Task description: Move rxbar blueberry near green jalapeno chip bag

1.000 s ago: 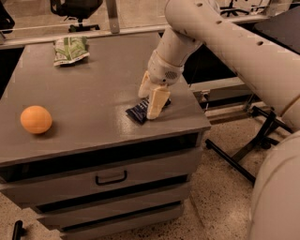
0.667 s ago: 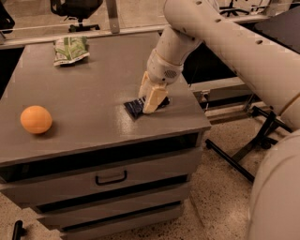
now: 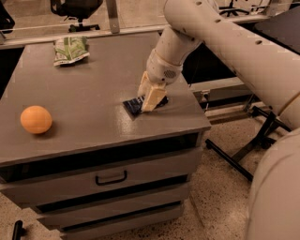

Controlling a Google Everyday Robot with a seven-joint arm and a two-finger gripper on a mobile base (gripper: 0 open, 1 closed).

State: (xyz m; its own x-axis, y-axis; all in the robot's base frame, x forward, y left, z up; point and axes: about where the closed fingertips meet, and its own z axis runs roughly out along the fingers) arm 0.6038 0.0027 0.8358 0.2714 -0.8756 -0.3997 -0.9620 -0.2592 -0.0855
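Observation:
The rxbar blueberry (image 3: 133,106), a dark navy bar, is at the right front part of the grey cabinet top (image 3: 93,93). My gripper (image 3: 150,99) comes down on it from the upper right, its cream fingers (image 3: 153,97) closed over the bar's right half. Mostly the bar's left end shows. The green jalapeno chip bag (image 3: 70,49), green and white, lies at the far left back of the top, well apart from the bar.
An orange fruit (image 3: 35,119) sits at the left front of the top. The cabinet has drawers with a handle (image 3: 111,178) below. A black stand's legs (image 3: 253,140) are on the floor to the right. A chair base (image 3: 77,9) stands behind.
My gripper has stayed in place and closed on the bar. The chip bag and the orange have not moved.

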